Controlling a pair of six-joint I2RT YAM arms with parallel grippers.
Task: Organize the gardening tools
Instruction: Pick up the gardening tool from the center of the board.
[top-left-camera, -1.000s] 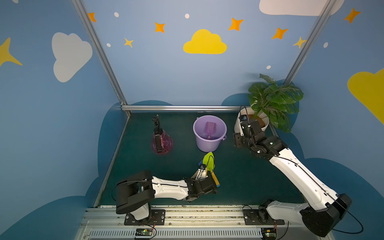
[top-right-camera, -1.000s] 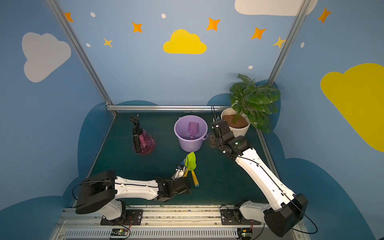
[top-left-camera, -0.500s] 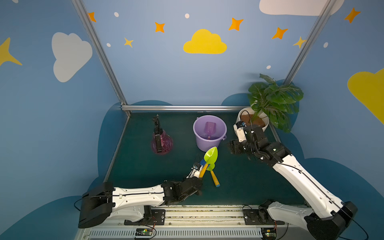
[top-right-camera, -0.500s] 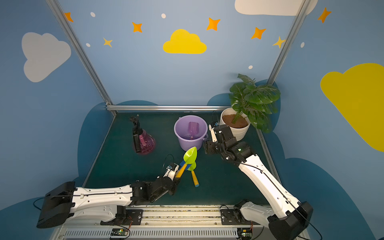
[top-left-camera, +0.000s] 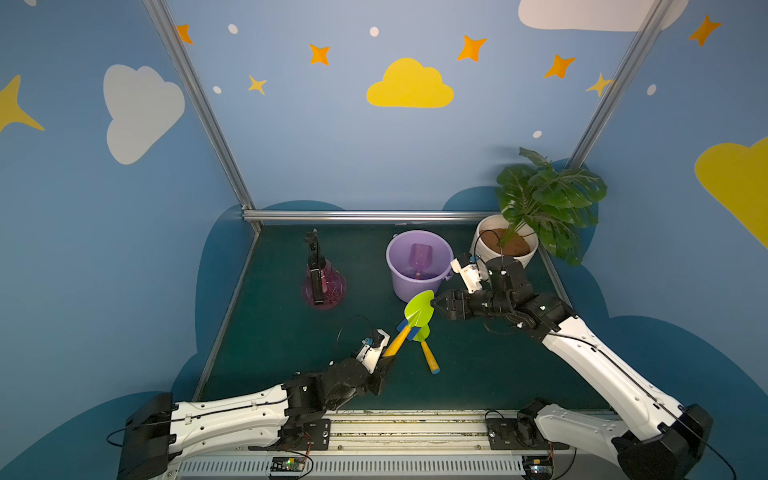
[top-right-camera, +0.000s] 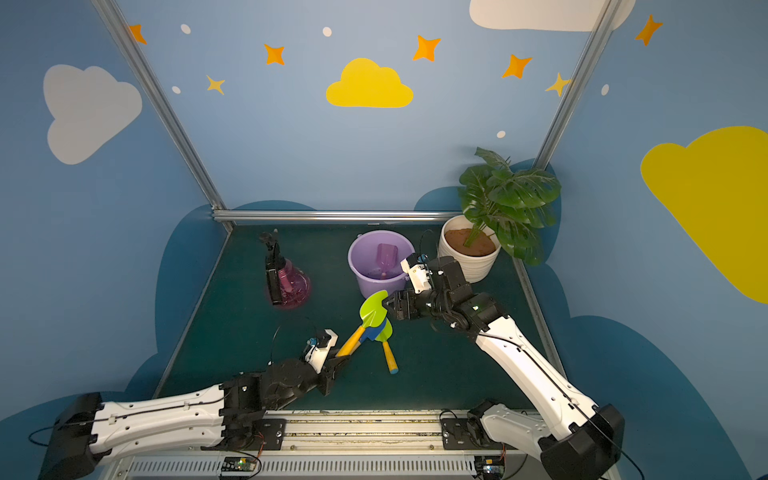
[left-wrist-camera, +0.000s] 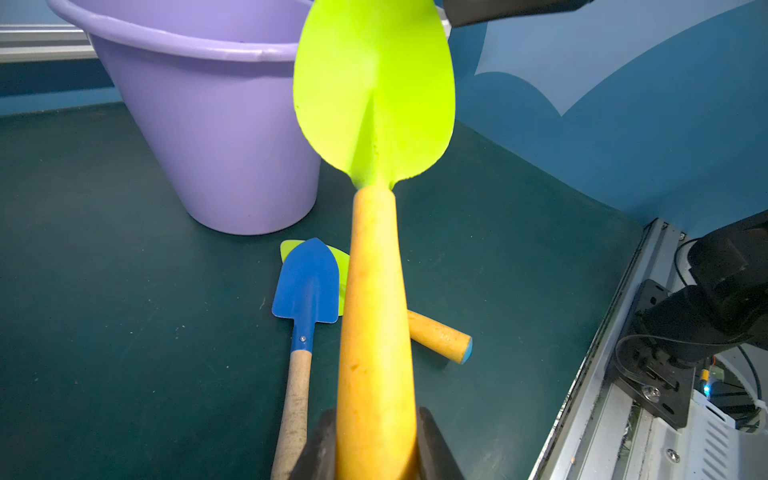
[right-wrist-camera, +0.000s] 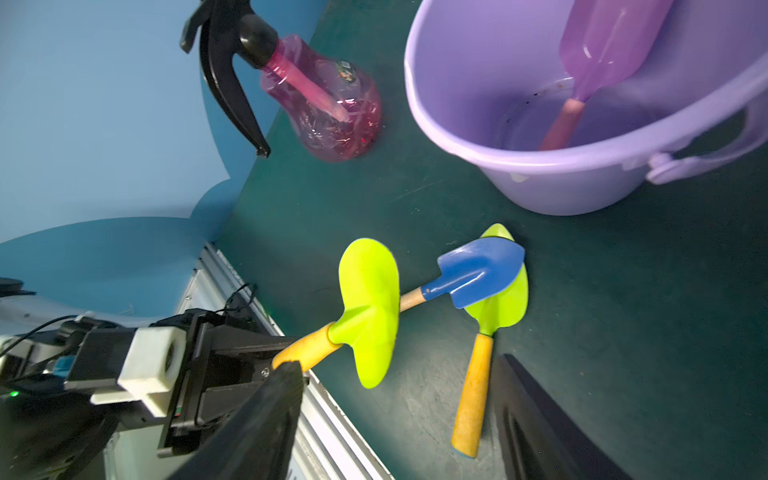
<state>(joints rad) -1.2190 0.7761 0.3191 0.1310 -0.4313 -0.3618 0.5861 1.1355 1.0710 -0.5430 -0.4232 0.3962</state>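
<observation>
And there was the dark green tabletop, with the bucket, bottle and plant in its far half. We saw the white plant pot standing in the back right corner with its leafy plant. The lilac bucket stood upright near it at the back middle. To the left of the bucket, and apart from it, the pink spray bottle stood upright with its black trigger on top. Now the arms: the right pincer hung with its jaws spread and holding nothing, just beside the blade of the raised trowel. We could not tell whether it touched. The left pincer was pinching that trowel by its yellow handle, off the tabletop, lime-green blade tilted up toward the bucket. Beneath it, in front of the bucket, the second trowel lay flat. The blue spade lay across it, blade resting on blade, wooden handle pointing back toward the left arm. And the smallest: we spotted the purple scoop inside the bucket, pink handle down and leaning on the wall.
</observation>
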